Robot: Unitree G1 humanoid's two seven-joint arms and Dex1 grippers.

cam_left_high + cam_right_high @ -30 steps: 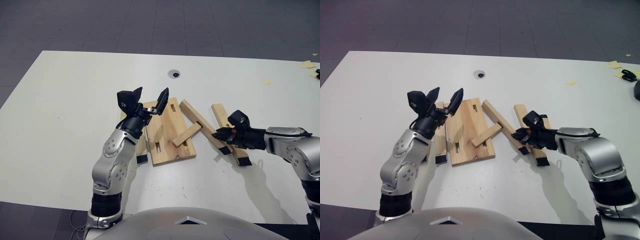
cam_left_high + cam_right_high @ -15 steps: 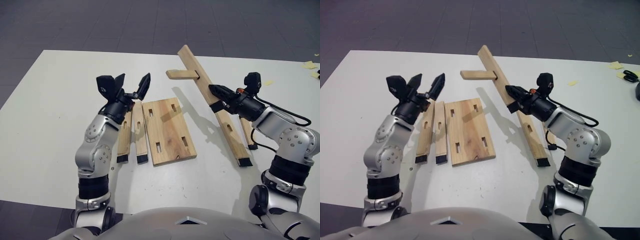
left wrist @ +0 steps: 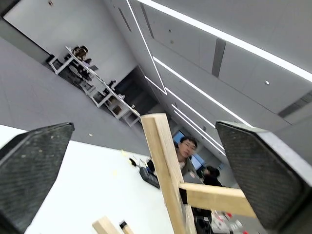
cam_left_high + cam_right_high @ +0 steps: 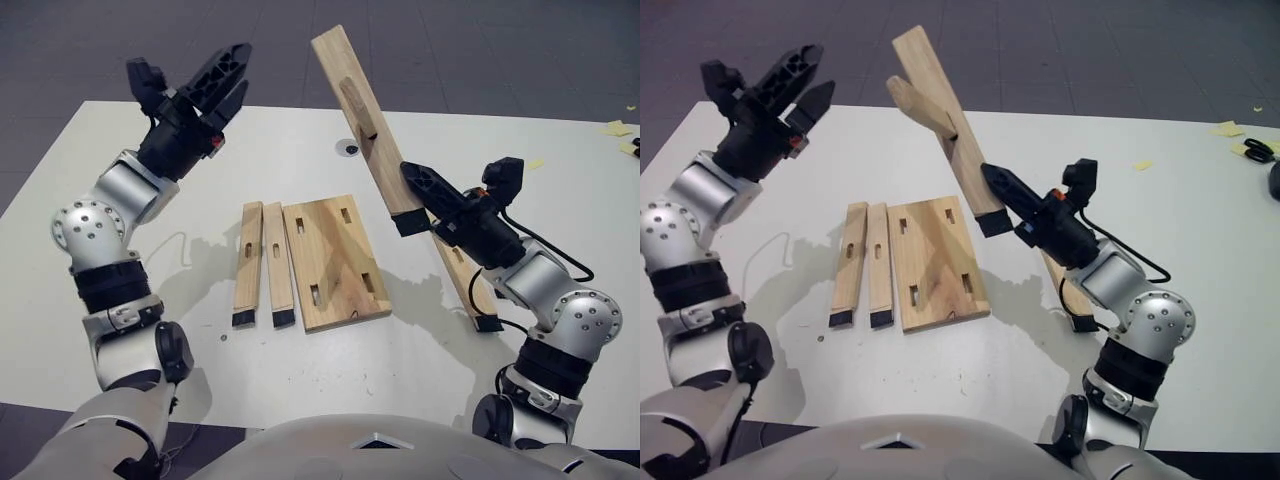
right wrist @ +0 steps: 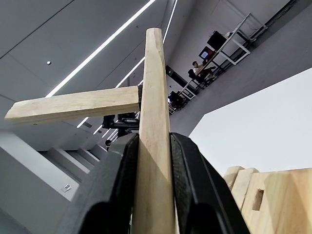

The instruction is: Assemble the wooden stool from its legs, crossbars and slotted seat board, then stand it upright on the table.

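Lifting is what has just happened. In the left eye view, my right gripper [image 4: 412, 200] is clamped on the black-tipped end of a leg [image 4: 362, 120]. That leg now stands steeply in the upper middle of the frame, with its crossbar [image 4: 357, 105] plugged in near the middle. Half a second ago it leaned lower, with the crossbar jutting toward the frame's left. My left gripper [image 4: 232, 80] has climbed from just above the two loose legs [image 4: 246, 262] to the upper left, fingers spread wide and holding nothing. The seat board [image 4: 335, 262] lies flat at centre on the table [image 4: 130, 260], where it was. The pair of legs sits just left of it, and a fourth leg [image 4: 465, 285] lies under my right arm.

The right eye view shows the crossbar stub pointing up and left off the raised leg.

From the left wrist view, the raised leg and crossbar sit in the gap between my two spread fingers, farther off and not touching them.

From the right wrist view, both fingers [image 5: 117, 185] pinch the leg flat-on, with the board at the lower right.

I judge this an early stage. The raised sub-assembly looks presented for a two-handed regrip, and a grip this close to the leg's end risks it pivoting.
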